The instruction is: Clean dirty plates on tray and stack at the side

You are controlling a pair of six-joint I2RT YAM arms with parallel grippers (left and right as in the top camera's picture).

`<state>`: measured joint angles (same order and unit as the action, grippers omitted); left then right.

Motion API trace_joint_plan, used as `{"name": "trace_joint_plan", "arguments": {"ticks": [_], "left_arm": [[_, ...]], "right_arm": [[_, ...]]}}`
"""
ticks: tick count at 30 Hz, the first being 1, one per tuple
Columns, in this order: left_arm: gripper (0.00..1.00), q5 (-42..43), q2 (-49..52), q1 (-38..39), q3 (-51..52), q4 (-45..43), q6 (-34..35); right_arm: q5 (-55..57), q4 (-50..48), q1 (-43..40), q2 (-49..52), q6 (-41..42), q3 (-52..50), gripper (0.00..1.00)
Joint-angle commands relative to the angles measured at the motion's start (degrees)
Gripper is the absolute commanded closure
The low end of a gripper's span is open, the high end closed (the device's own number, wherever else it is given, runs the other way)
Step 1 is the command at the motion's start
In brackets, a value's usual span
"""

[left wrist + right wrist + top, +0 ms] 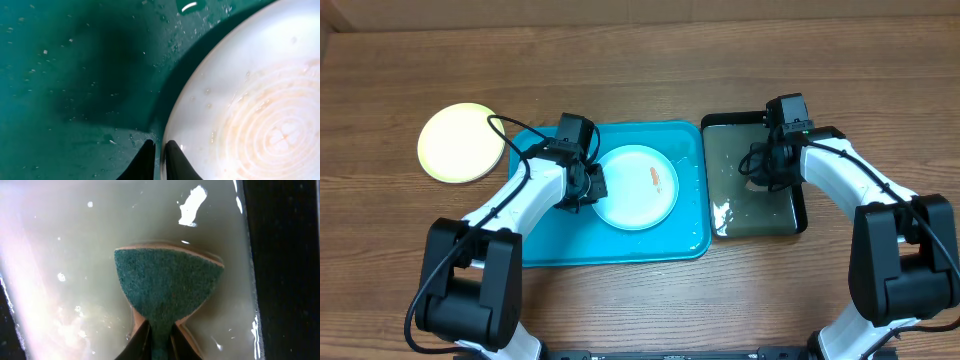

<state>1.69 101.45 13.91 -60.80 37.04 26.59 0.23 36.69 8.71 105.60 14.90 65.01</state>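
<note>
Between the left fingers [145,162], at the bottom edge of the left wrist view, runs the rim of the white plate [240,90]; the two dark tips stand almost together, one on the tray side of the rim and one over the plate, pinching that rim. Faint orange-tinged rings [280,135] mark the plate's middle, and small drops dot its slope; beside it the wet floor of the turquoise tray [60,100] carries droplets and pale specks. Seen from overhead, the plate lies flat in the middle-right part of the tray, a short orange smear [655,177] on its upper right; the left fingers meet it at its left edge, and the left arm [510,205] reaches in over the tray's left rim.

Over the black tray [765,218], the right fingers [139,347] are clamped on a sponge [167,280]; its green scrub face is turned to the camera, a tan layer shows along its edges, and it fans out wide from the tips. Cloudy water [65,245] covers the tray floor around it; whether the sponge is dipped in cannot be told. Overhead, the black tray lies just right of the turquoise tray; touching or barely apart cannot be told.

Close beside the turquoise tray, to the left, off both trays, the yellow-green plate [462,143] rests flat on the wooden surface [720,60].
</note>
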Motion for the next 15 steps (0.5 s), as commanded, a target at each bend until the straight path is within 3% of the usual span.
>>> {"name": "trace_joint_plan", "arguments": {"ticks": [1,7,15], "left_arm": [[0.87,-2.5,-2.6,0.8,-0.4,-0.5,0.9],[0.91,-2.5,-2.6,0.9,-0.4,-0.5,0.9],[0.87,-2.1,-1.6,0.9,1.0,-1.5,0.8]], "right_arm": [[0.2,-0.5,0.1,-1.0,-0.1,0.0,0.84],[0.2,-0.5,0.1,-1.0,-0.1,0.0,0.84],[0.2,-0.4,0.1,-1.0,-0.1,0.0,0.83]]}}
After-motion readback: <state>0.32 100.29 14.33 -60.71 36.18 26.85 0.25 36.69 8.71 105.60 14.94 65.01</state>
